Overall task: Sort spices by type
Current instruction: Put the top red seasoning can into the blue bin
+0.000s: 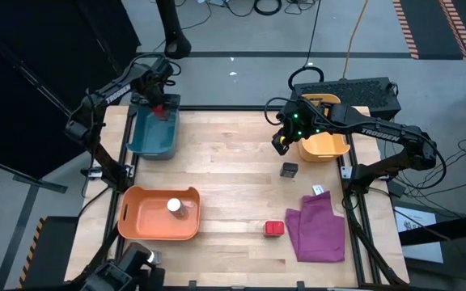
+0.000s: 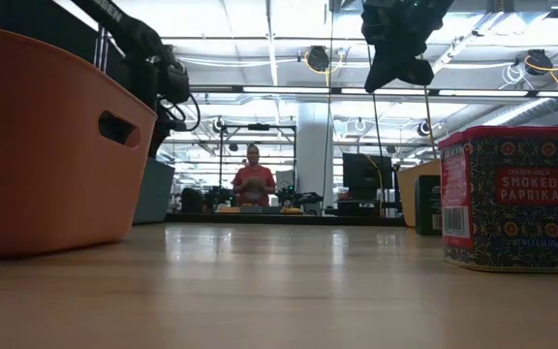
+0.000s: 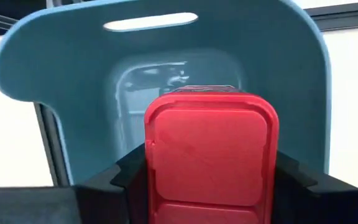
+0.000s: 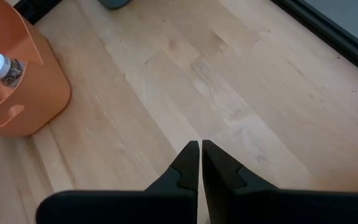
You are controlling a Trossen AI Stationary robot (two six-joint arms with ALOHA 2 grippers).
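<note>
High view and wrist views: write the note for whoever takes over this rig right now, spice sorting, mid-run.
Left pincer: shut on a red tin, held over the blue bin.
Right pincer: shut, empty, above the table beside the yellow bin.
Done: one white-lidded jar sits in the orange bin.
Left: drop the held tin; the second red tin and the grey tin are on the table. A small item lies at the purple cloth's edge, unclear what.

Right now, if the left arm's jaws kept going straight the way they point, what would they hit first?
Probably the inside of the blue bin. The left gripper, holding a red spice box, points straight into it. How much gap remains is hard to judge.
</note>
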